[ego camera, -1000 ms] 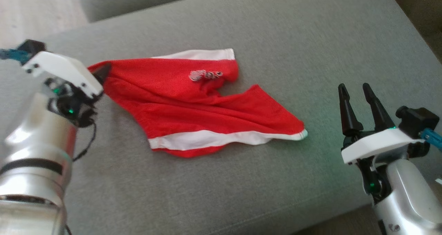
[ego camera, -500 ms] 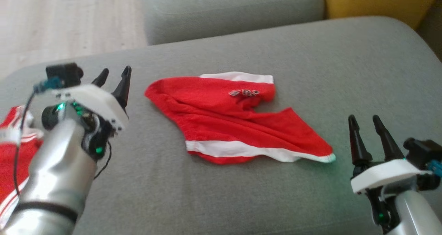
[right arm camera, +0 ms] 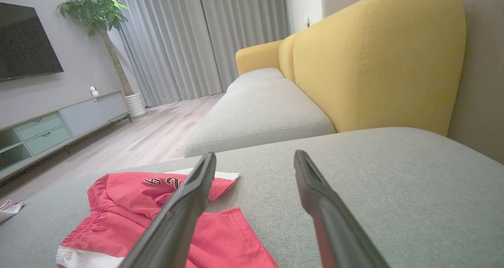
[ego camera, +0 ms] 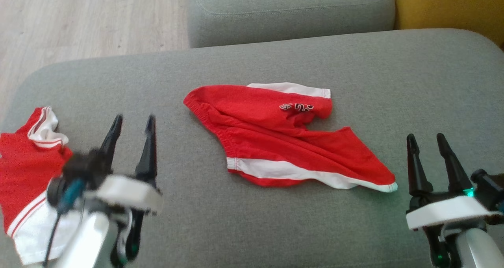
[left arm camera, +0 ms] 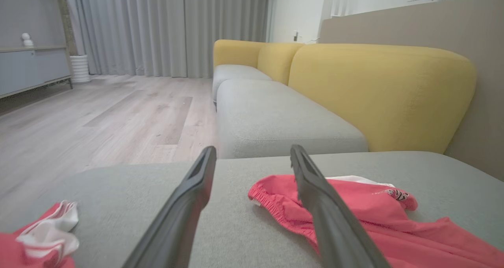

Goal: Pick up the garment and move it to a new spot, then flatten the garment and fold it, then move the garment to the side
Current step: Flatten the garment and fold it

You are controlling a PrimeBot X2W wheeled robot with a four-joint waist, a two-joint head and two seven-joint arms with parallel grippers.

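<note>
We find the red shorts (ego camera: pixel 291 142) lying crumpled near the middle of the grey seat cushion (ego camera: pixel 275 228), waistband to the left and white-trimmed hem nearest us. The left gripper (ego camera: pixel 134 119) hovers over bare cushion left of the shorts, fingers spread apart and empty. The right gripper (ego camera: pixel 426 138) stands just right of the hem corner, fingers likewise apart, holding nothing. A second red-and-white garment (ego camera: pixel 27 173) lies at the cushion's left edge, well apart from the shorts.

Garment (ego camera: pixel 287 142) laid mid-frame on sofa cushion (ego camera: pixel 354 63); second garment (ego camera: pixel 23 161) laid at left edge, beside left pincer (ego camera: pixel 134 117).
</note>
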